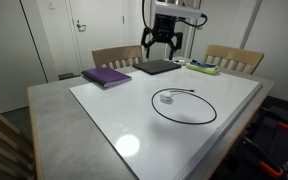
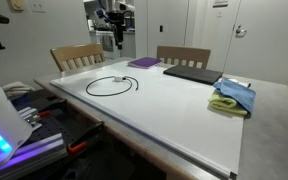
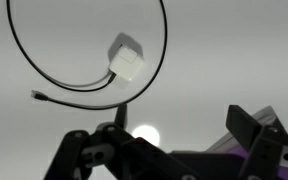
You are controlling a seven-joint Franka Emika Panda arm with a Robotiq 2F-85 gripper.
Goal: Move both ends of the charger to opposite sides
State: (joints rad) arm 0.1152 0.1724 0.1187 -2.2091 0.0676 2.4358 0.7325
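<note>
The charger is a thin black cable lying in a loop on the white tabletop in both exterior views [image 1: 187, 108] [image 2: 111, 85]. A small white block [image 1: 166, 98] sits on the cable inside the loop, with a short tail running to a tip [image 1: 192, 91]. In the wrist view the white block [image 3: 126, 58] lies inside the loop, and a small dark connector tip [image 3: 37, 96] lies to its left. My gripper [image 1: 160, 44] [image 2: 117, 40] [image 3: 181, 115] is open and empty. It hangs high above the table's far side, apart from the cable.
A flat dark laptop [image 1: 156, 66] [image 2: 192, 73] lies off to the side. A purple book [image 1: 106, 76] [image 2: 144, 62] [image 3: 246, 150] lies next to it. A green and blue cloth [image 1: 204, 68] [image 2: 234, 97] lies near a table edge. Wooden chairs [image 1: 114, 56] stand behind.
</note>
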